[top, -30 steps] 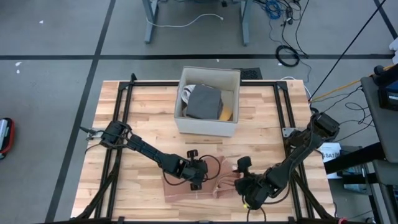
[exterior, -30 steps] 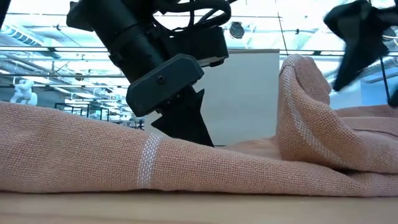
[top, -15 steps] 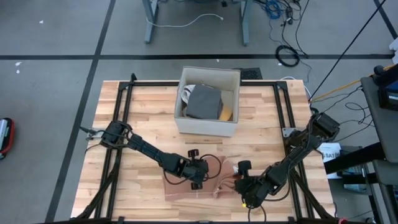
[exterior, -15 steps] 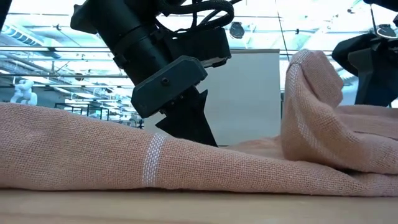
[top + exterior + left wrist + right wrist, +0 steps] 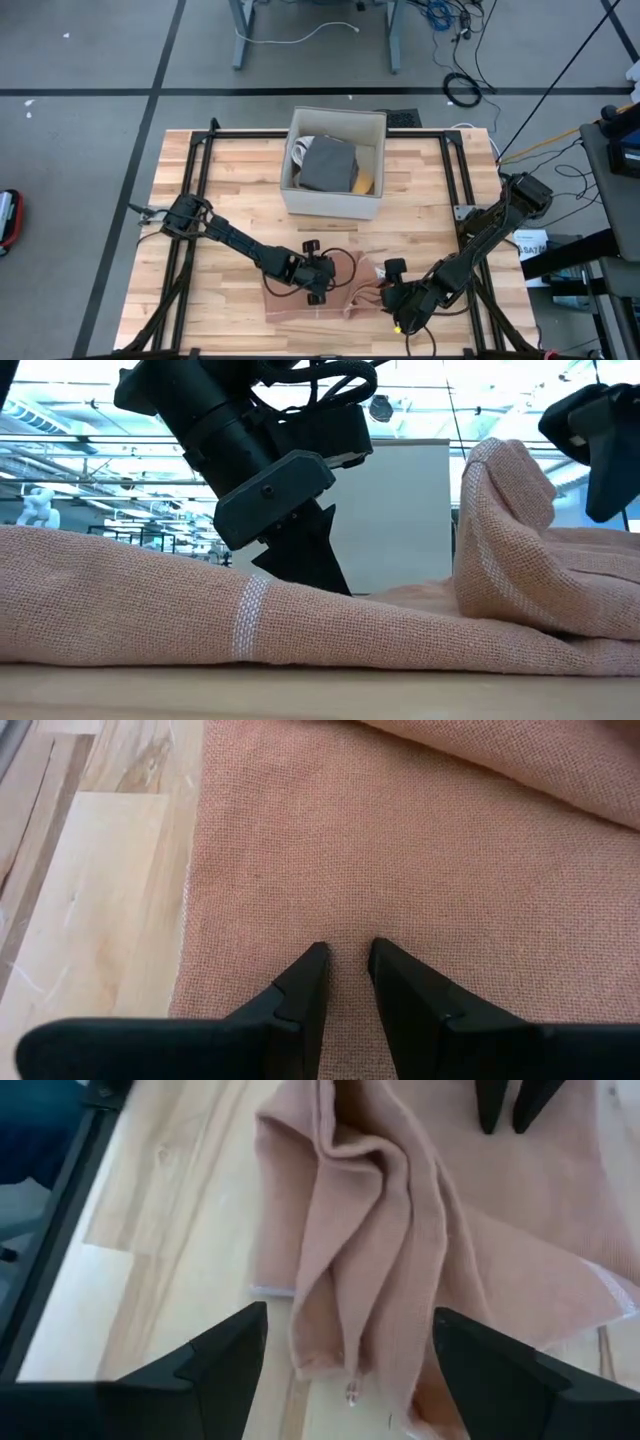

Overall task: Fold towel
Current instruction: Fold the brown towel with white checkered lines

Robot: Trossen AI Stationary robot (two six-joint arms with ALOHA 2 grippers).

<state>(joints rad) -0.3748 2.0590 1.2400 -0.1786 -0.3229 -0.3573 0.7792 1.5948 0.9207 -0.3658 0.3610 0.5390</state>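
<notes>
A salmon-pink towel (image 5: 330, 303) lies near the table's front edge. Its left part lies flat (image 5: 420, 850). Its right end is bunched into upright folds (image 5: 370, 1210), which show as a ridge (image 5: 500, 490) in the low view. My left gripper (image 5: 347, 952) slants down onto the flat part, its fingers a narrow gap apart with nothing between them. My right gripper (image 5: 350, 1355) hangs wide open over the bunched right end and is clear of the cloth. It shows at the low view's upper right (image 5: 605, 450). My left gripper rests both fingertips (image 5: 312, 960) on the upper face of the towel's flat part (image 5: 345, 920), a little in from its left edge. The fingers slant down from the table's far left. The cloth lies flat on the table under them and is not gathered between the tips.
A white box (image 5: 335, 200) holding a grey cloth and a yellow item stands at the table's far middle. Black frame rails run along the left (image 5: 190, 220) and right (image 5: 462, 200) of the wooden top. The towel lies close to the near edge.
My right gripper has rolled at the wrist and tipped over the bunched end of the towel, sinking slightly. It stays wide open. The towel keeps its shape.
</notes>
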